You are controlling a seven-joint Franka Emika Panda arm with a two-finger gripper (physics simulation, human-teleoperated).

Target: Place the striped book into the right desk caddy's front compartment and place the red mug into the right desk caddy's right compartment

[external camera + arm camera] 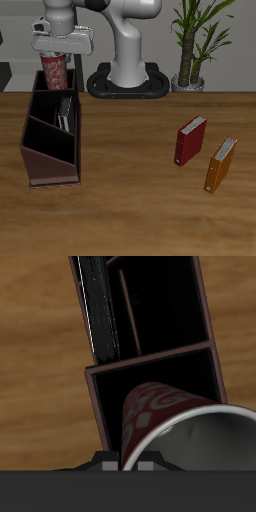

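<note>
The red mug is partly lowered into the far end of the right desk caddy, and my gripper is shut on its rim. In the wrist view the mug is tilted in the small squarish right compartment, which holds nothing else. The striped book stands inside the caddy's long narrow front compartment, against the outer wall. The wrist view shows it edge-on as a grey-and-black strip. My fingertips show there at the bottom edge.
A red book and an orange book stand upright on the table, well away from the caddy. The robot's base and a potted plant are at the back of the table.
</note>
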